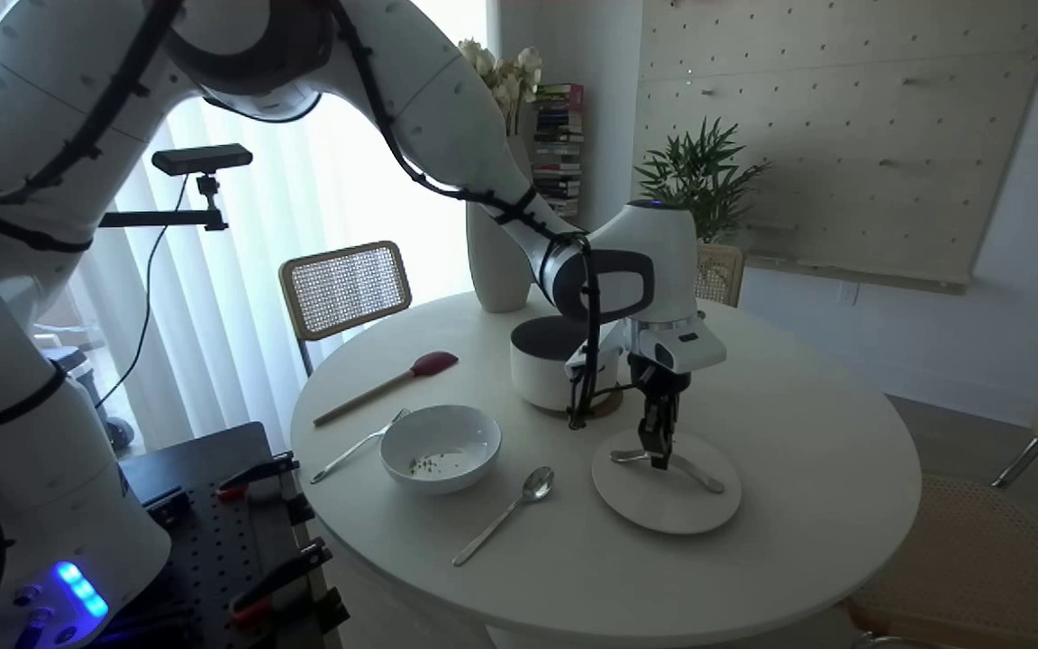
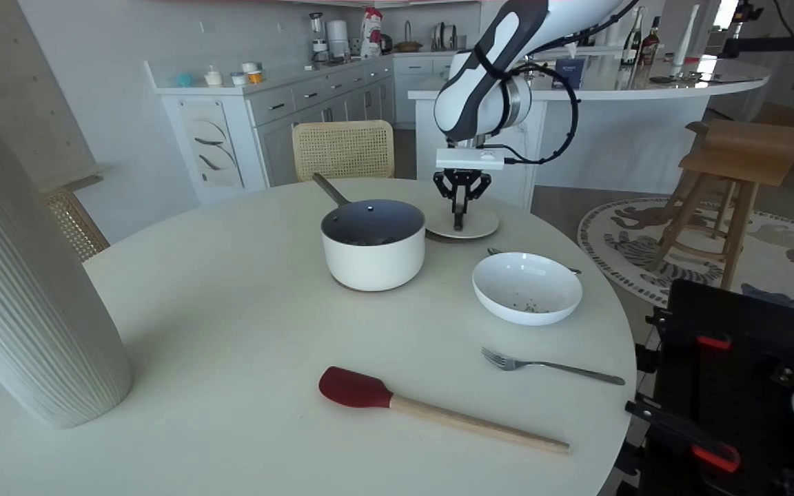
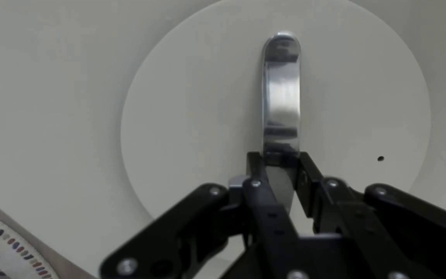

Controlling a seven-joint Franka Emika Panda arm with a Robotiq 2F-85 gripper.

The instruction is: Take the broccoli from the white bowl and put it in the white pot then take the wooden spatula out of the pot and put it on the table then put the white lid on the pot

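Note:
The white lid (image 1: pixel 663 509) (image 2: pixel 481 226) (image 3: pixel 192 116) is at the table's far side from the vase, beside the pot. My gripper (image 1: pixel 660 460) (image 2: pixel 459 224) (image 3: pixel 280 159) points down and is shut on the lid's metal strap handle, near its middle. I cannot tell whether the lid still touches the table. The white pot (image 1: pixel 539 374) (image 2: pixel 373 260) stands uncovered. A small dark patch shows inside it, too unclear to name. The white bowl (image 1: pixel 433 478) (image 2: pixel 500 308) holds only small green bits; no broccoli piece shows. The wooden spatula (image 1: pixel 375 397) (image 2: pixel 431 411), with a dark-red head, lies on the table.
A fork (image 1: pixel 361 446) (image 2: pixel 542 363) and a spoon (image 1: pixel 519 505) (image 2: pixel 495 252) lie on either side of the bowl. A tall white vase (image 1: pixel 496 261) (image 2: pixel 32 296) stands behind the pot. A brown mat (image 1: pixel 607 404) shows under the pot. The pot's handle (image 2: pixel 329 187) sticks out sideways.

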